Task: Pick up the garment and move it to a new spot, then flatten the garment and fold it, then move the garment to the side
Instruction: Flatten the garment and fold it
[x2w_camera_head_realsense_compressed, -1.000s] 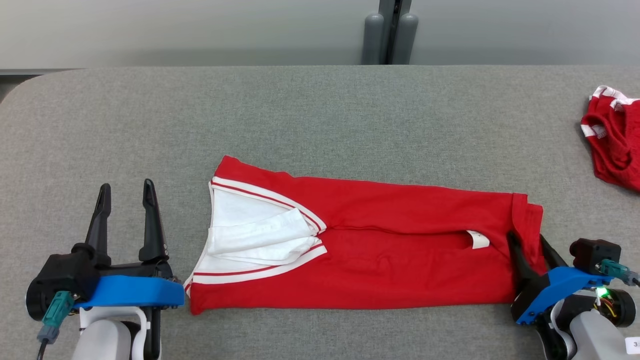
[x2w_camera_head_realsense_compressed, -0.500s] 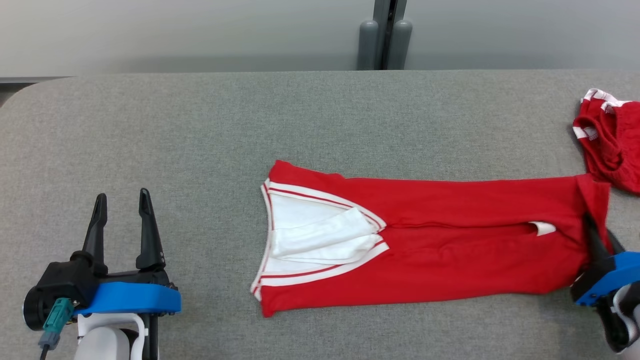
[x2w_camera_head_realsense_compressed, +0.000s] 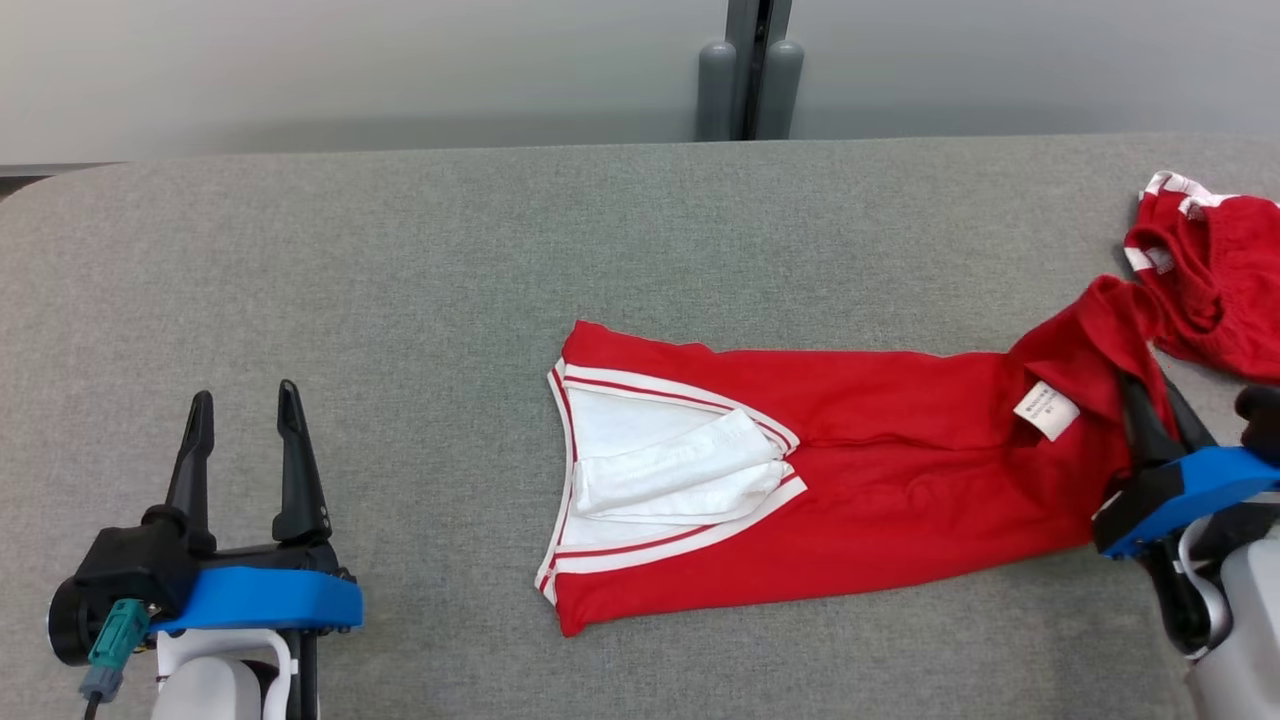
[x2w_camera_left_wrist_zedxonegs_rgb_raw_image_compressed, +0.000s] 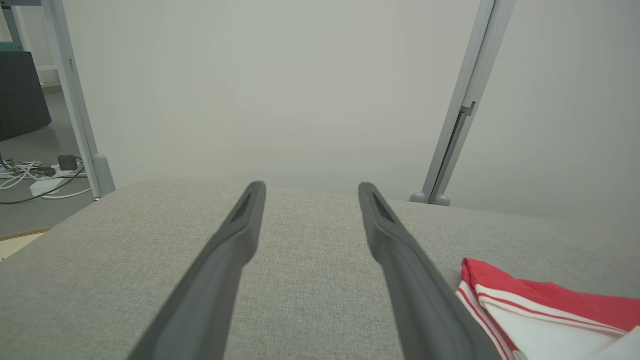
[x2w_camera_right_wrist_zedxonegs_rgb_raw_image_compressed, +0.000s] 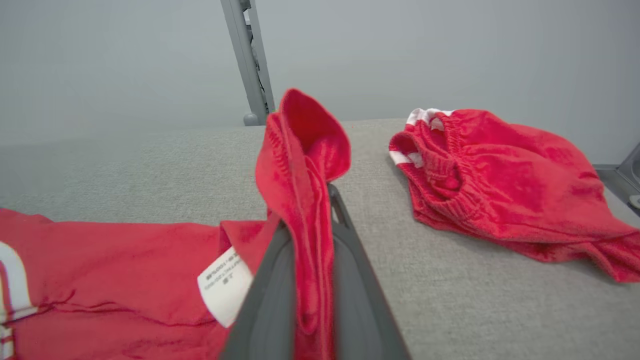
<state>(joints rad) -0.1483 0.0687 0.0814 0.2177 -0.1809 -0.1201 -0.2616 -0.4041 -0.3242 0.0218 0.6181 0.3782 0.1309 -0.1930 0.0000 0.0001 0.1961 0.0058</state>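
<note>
The garment (x2w_camera_head_realsense_compressed: 880, 480) is red with white trim, folded into a long strip across the grey table (x2w_camera_head_realsense_compressed: 400, 250). My right gripper (x2w_camera_head_realsense_compressed: 1147, 390) is shut on its right end, which is raised off the table and bunched. In the right wrist view the red cloth (x2w_camera_right_wrist_zedxonegs_rgb_raw_image_compressed: 300, 165) stands up between the fingers (x2w_camera_right_wrist_zedxonegs_rgb_raw_image_compressed: 350, 280), with a white label (x2w_camera_right_wrist_zedxonegs_rgb_raw_image_compressed: 225, 285) hanging beside them. The garment's white-trimmed left end (x2w_camera_left_wrist_zedxonegs_rgb_raw_image_compressed: 550, 305) lies flat. My left gripper (x2w_camera_head_realsense_compressed: 246, 392) is open and holds nothing, at the lower left and well clear of the cloth; its fingers (x2w_camera_left_wrist_zedxonegs_rgb_raw_image_compressed: 400, 250) hover over bare table.
A second red garment (x2w_camera_head_realsense_compressed: 1215, 280) with white bands lies crumpled at the table's right edge, close behind the lifted end; it also shows in the right wrist view (x2w_camera_right_wrist_zedxonegs_rgb_raw_image_compressed: 500, 175). A grey post (x2w_camera_head_realsense_compressed: 748, 70) stands behind the table's far edge.
My right gripper has shut on the garment's right end, dragged the garment to the right and lifted that end. The head view has shifted slightly. The left gripper has stayed put.
</note>
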